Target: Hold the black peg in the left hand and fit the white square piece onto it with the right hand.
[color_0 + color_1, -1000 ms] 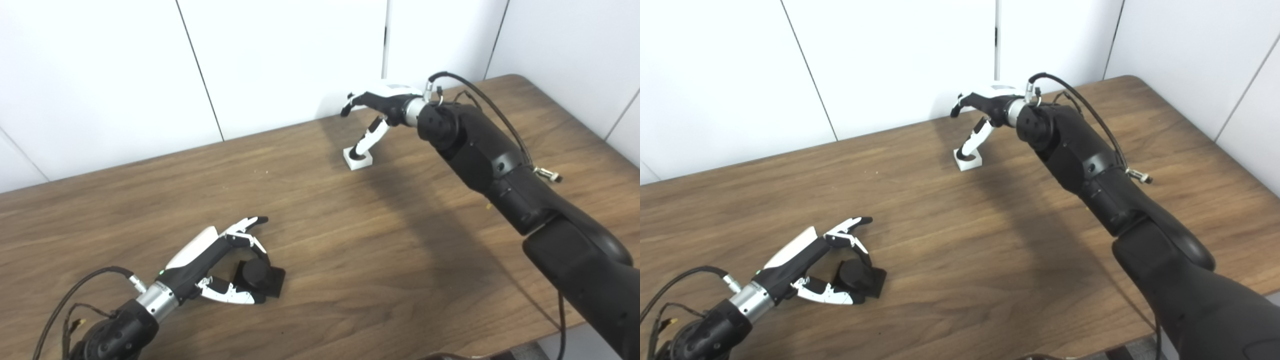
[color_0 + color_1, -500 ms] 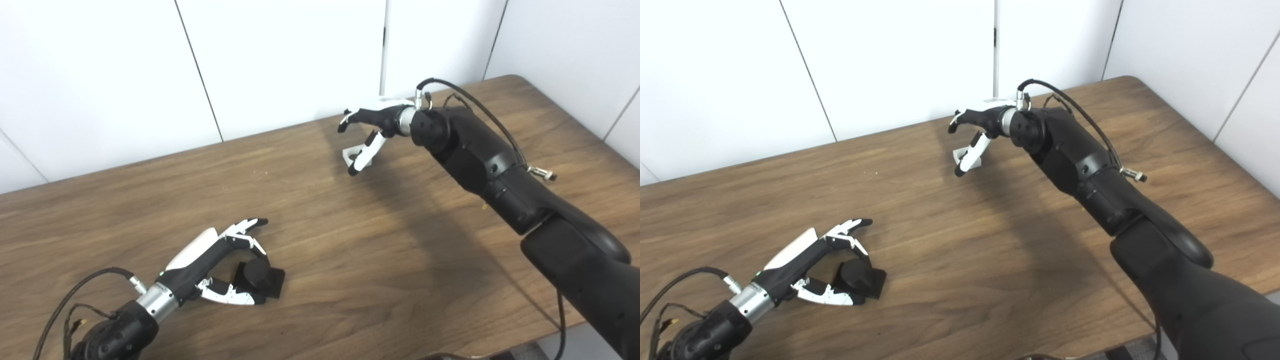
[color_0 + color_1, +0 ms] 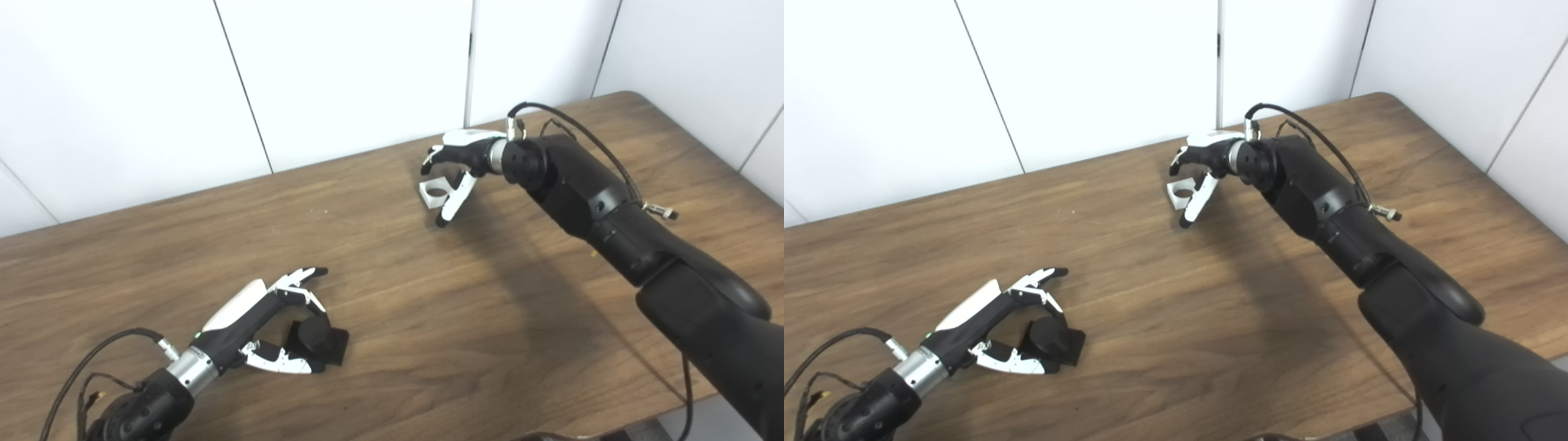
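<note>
Peg and square piece, on wooden table point(image 3: 392, 306)

Black peg point(image 3: 315, 340) is loosely cupped by left hand point(image 3: 269, 324) near front-left corner; white square piece point(image 3: 433, 192) lies by open right hand point(image 3: 456, 174) near far edge.

No readable text, label, brand, number or sign shows in either view.

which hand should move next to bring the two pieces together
Right. The right robot hand is open around the white square piece with a round hole, which lies flat. The left robot hand sits around the black peg, low on the wooden table.
</note>
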